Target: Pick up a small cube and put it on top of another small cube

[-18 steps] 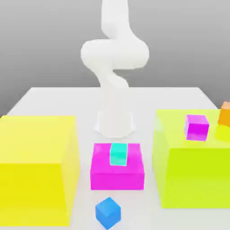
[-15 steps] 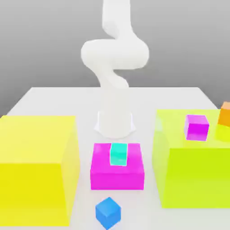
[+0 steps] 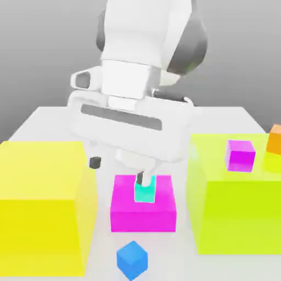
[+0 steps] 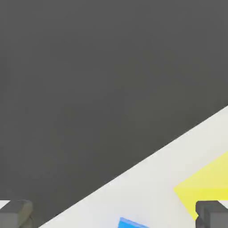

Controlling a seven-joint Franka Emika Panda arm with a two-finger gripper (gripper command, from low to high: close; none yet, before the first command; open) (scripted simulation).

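Two gripper [image 3: 118, 170] fingers stand apart above the table [image 3: 184, 263]; the small blue cube [image 3: 132, 260] lies near the table's front edge.

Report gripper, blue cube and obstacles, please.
Gripper open, empty. Blue cube on table, not gripped. Purple cube on yellow-green block, top uncovered.

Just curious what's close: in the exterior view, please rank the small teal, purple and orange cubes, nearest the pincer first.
1. Teal cube, on the magenta block.
2. Purple cube, toward the exterior view's right.
3. Orange cube, even farther right.
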